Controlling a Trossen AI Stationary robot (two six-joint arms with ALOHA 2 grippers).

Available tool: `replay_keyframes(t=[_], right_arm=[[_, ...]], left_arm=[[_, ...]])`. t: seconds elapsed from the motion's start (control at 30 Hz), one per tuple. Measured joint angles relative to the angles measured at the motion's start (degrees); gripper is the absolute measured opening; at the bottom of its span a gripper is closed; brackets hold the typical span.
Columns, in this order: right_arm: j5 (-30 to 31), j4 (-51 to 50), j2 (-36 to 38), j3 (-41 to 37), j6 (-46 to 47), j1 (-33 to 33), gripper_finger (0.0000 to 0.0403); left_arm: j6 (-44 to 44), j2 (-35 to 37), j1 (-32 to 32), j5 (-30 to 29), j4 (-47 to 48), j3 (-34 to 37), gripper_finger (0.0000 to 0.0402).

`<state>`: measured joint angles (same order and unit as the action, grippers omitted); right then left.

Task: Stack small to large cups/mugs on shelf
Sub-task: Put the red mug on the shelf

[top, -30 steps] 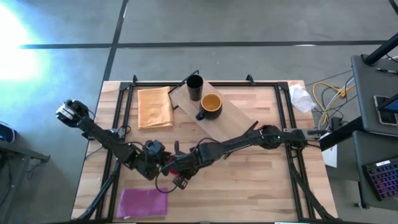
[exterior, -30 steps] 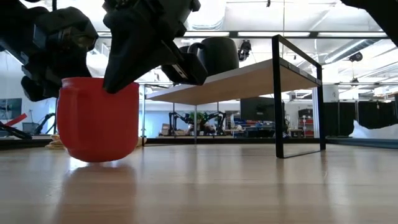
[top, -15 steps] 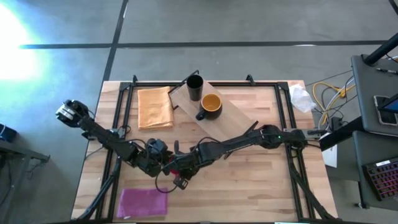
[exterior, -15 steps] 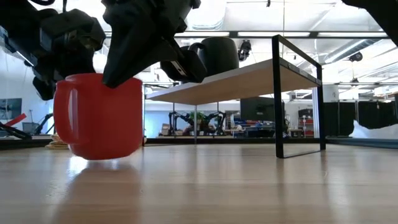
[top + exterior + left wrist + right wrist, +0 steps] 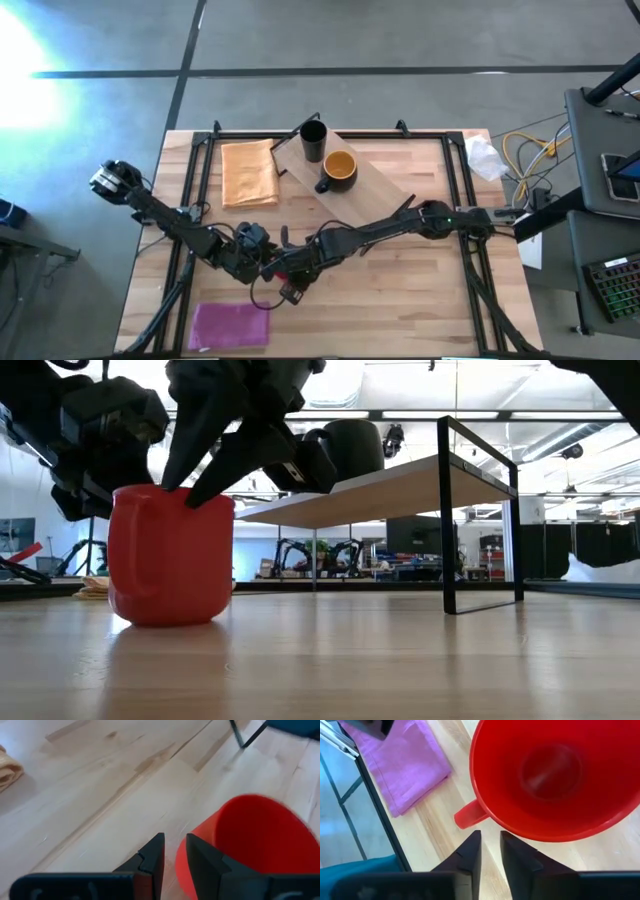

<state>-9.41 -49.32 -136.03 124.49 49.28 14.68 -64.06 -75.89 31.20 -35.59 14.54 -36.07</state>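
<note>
The red mug (image 5: pixel 170 555) stands upright on its base on the table, its handle (image 5: pixel 125 560) turned toward the low view's left. It also shows in the high view (image 5: pixel 273 267) between both grippers. My left gripper (image 5: pixel 172 857) is slightly open and empty just beside the mug's outer wall. My right gripper (image 5: pixel 489 847) is slightly open and empty just outside the rim, next to the handle (image 5: pixel 468 815). The black cup (image 5: pixel 313 140) and the dark mug with a yellow inside (image 5: pixel 340 168) stand on the shelf (image 5: pixel 375 190). My left gripper stands close beside the mug's outer wall (image 5: pixel 186 865); I cannot tell whether one finger's outer side touches it. My right gripper comes slanting down from above, its fingertips (image 5: pixel 196 495) at the mug's rim (image 5: pixel 506 827); I cannot tell whether they touch it.
The shelf lies aslant at the table's far middle, its dark end frame (image 5: pixel 480 510) standing on the table. An orange-tan cloth (image 5: pixel 248 172) lies at the far left, a purple mat (image 5: pixel 230 325) at the near left. Cables and a white bag (image 5: pixel 487 158) lie at the right.
The red mug, tilted and off its base a second ago, has turned about and settled upright on the table, so its handle now shows. My left gripper has moved a little toward the table's right edge, closer to the mug.
</note>
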Motion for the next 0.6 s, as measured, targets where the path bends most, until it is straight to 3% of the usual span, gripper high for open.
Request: replay_keyframes(t=[0.3,0.6], right_arm=[[2.6,-0.3,2.4,0.0,-1.3,0.3,0.0108],[6.7,-3.3,5.3,0.0,-1.8,-0.1,0.0094]], left_arm=[[-0.1,5.7,0.1,1.4,6.0,0.0,0.0066],[-3.9,9.5,5.6,9.2,6.1,0.0,0.0066]])
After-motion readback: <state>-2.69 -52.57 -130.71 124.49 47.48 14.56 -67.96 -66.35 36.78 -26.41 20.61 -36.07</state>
